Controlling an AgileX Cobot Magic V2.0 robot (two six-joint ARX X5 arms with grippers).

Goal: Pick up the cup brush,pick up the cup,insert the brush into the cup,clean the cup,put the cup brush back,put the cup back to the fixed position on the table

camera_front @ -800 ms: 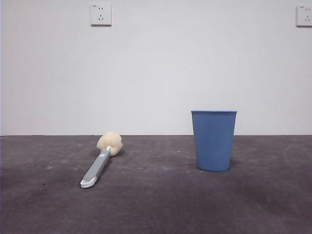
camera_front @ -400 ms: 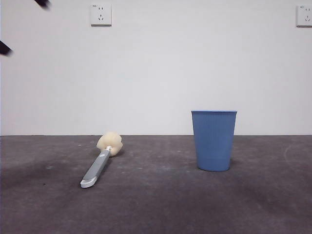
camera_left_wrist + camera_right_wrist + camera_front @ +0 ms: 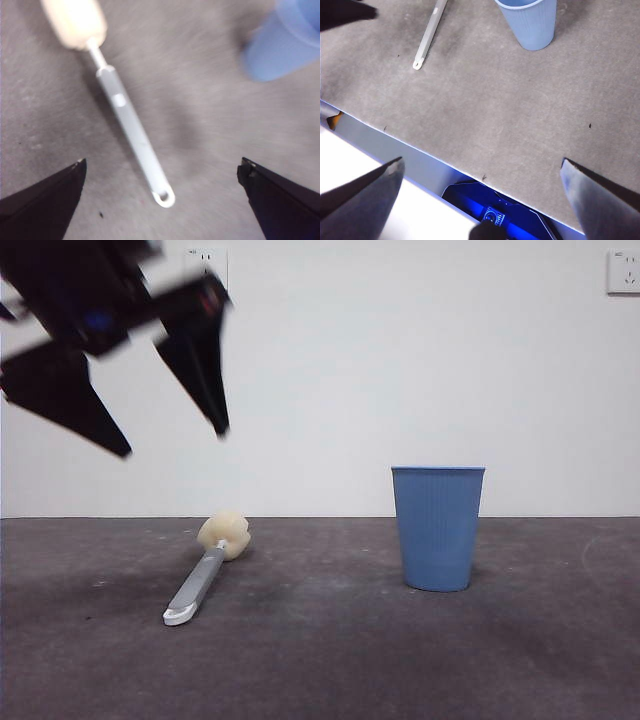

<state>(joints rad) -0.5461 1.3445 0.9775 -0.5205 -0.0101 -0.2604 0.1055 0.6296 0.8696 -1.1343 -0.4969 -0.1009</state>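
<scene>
The cup brush (image 3: 203,576) lies flat on the table (image 3: 330,660), left of centre, its cream sponge head (image 3: 223,534) toward the wall and its white tip toward me. The blue ribbed cup (image 3: 437,528) stands upright to its right. My left gripper (image 3: 168,436) hangs open high over the brush, touching nothing. In the left wrist view the brush handle (image 3: 131,127) runs between the spread jaws of the left gripper (image 3: 161,165), with the cup (image 3: 287,45) off to one side. My right gripper (image 3: 481,162) is open above the table's near edge, far from the cup (image 3: 530,22) and the brush (image 3: 430,35).
A white wall with two sockets (image 3: 207,260) stands behind the table. In the right wrist view the table's front edge (image 3: 410,142) runs across, with a blue-lit device (image 3: 490,212) below it. Bare dark grey surface lies between brush and cup.
The left arm has swept down from the top left corner into the front view and now hangs large above the brush. Brush and cup have not moved.
</scene>
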